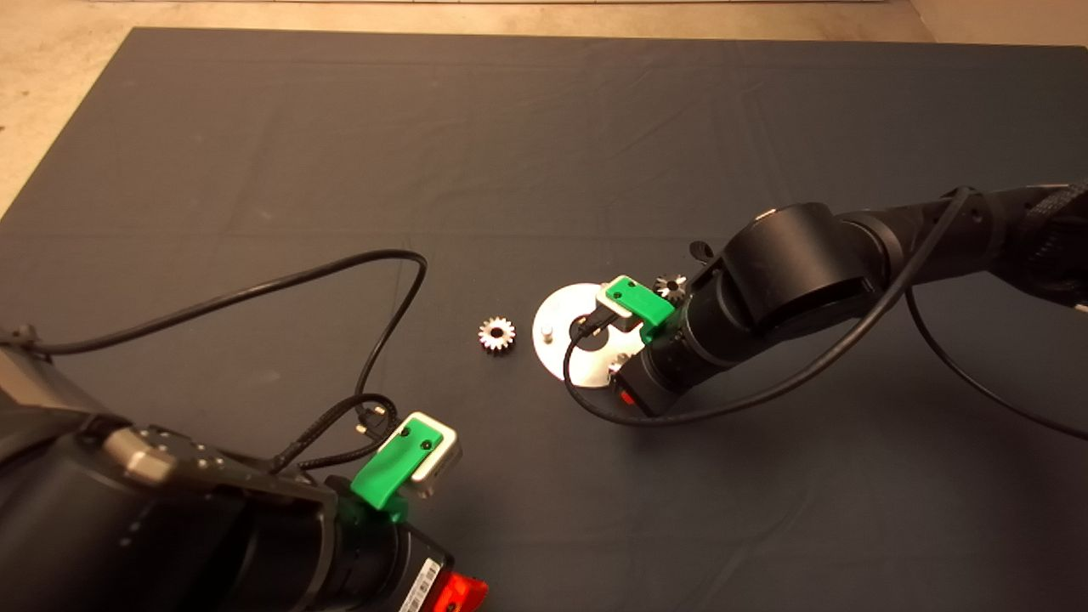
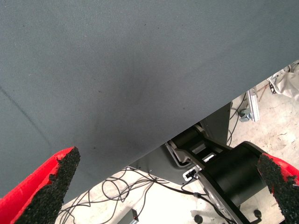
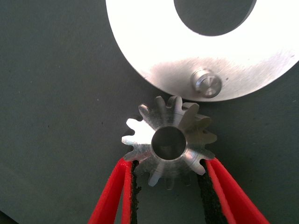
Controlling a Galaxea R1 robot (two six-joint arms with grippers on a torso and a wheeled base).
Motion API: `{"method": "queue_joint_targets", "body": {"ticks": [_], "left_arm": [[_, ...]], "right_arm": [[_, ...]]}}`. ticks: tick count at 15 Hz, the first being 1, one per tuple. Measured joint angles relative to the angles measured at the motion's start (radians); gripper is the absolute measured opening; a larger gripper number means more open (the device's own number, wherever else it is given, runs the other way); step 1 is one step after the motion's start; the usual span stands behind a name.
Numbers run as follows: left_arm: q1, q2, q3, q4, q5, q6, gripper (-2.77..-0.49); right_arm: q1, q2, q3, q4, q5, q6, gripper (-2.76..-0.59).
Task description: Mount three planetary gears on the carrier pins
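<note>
The silver disc lies mid-mat with one bare pin showing; its other pins are hidden under my right arm. My right gripper hangs over the disc's near right rim. In the right wrist view this gripper is shut on a steel gear, held just outside the disc's rim beside a bare pin. A second gear lies on the mat left of the disc. A third gear peeks out beyond the disc's far right side. My left gripper is parked at the lower left, open and empty.
A black cable loops across the mat from the left arm toward the middle. Another cable sags from the right arm over the disc's near side. The left wrist view looks past the mat's edge at the robot base and floor.
</note>
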Motion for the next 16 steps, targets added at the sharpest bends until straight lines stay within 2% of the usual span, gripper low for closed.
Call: {"method": "queue_joint_targets", "body": {"ticks": [1,4,6,9,12,16], "left_arm": [[0.0,0.0,0.0,0.0,0.0,0.0,-0.49],[0.0,0.0,0.0,0.0,0.0,0.0,-0.49],[0.0,0.0,0.0,0.0,0.0,0.0,-0.49],[0.0,0.0,0.0,0.0,0.0,0.0,-0.49],[0.0,0.0,0.0,0.0,0.0,0.0,-0.49],[0.0,-0.003,0.0,0.0,0.0,0.0,-0.49]], "right_arm": [[-0.008,0.0,0.0,0.0,-0.001,-0.003,-2.6],[-0.004,0.011,-0.007,-0.002,-0.004,-0.017,-2.6],[-0.005,0.023,-0.014,-0.002,-0.001,-0.018,-2.6],[-0.004,0.03,-0.044,-0.003,-0.002,-0.021,-2.6],[-0.002,0.044,-0.065,-0.003,0.0,-0.045,-2.6],[0.027,0.043,-0.09,-0.003,-0.001,-0.075,-2.6]]}}
